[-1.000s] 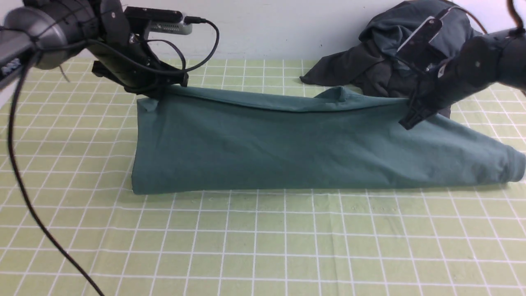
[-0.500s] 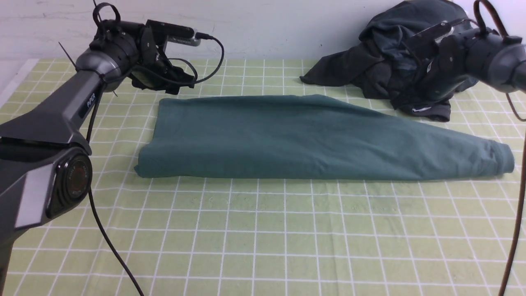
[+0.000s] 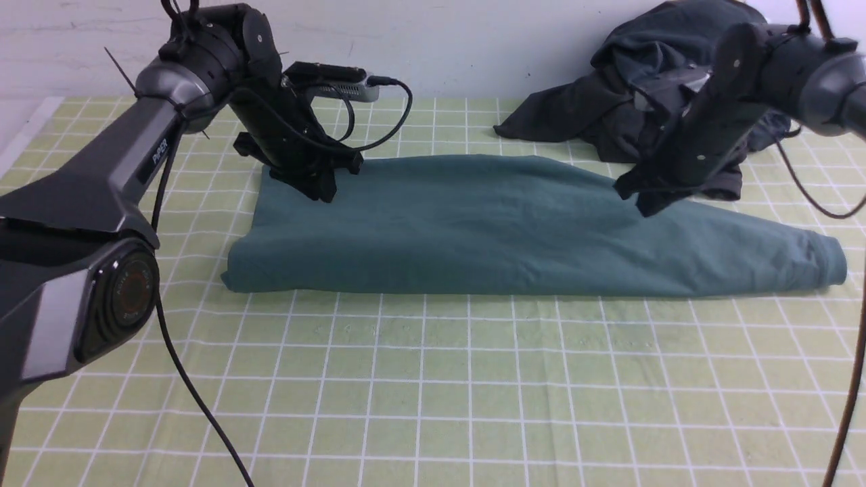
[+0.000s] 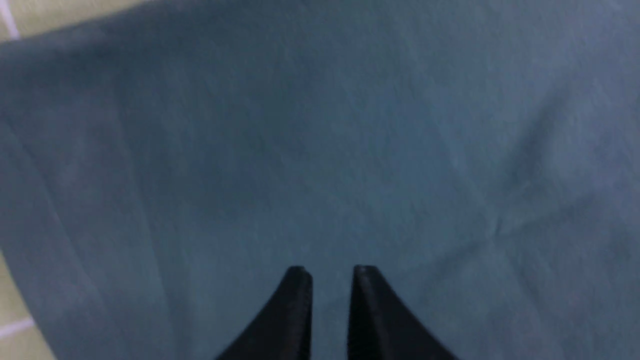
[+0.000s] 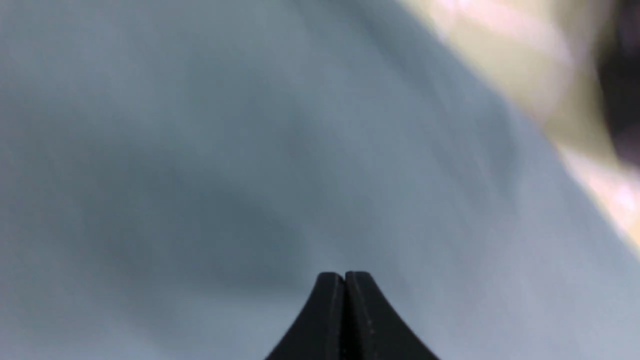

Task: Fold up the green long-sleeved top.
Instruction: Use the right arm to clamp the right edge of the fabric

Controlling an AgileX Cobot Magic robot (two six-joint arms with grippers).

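The green long-sleeved top (image 3: 487, 226) lies flat on the mat as a long folded band, tapering toward the right end. My left gripper (image 3: 323, 193) points down over the top's back left part; in the left wrist view (image 4: 330, 272) its jaws stand a narrow gap apart with only green cloth (image 4: 350, 150) behind them. My right gripper (image 3: 643, 206) hovers at the top's back edge on the right; in the right wrist view (image 5: 344, 276) its jaws are pressed together with nothing between them, above the cloth (image 5: 225, 175).
A heap of dark charcoal-grey garments (image 3: 609, 115) lies at the back right, close behind my right arm. The green gridded mat (image 3: 433, 392) spreads in front of the top. A white wall stands behind. Cables hang from both arms.
One second ago both grippers held the top's lifted edge. They let it go at the back, and the top lies flat. Since then both grippers have come down over it.
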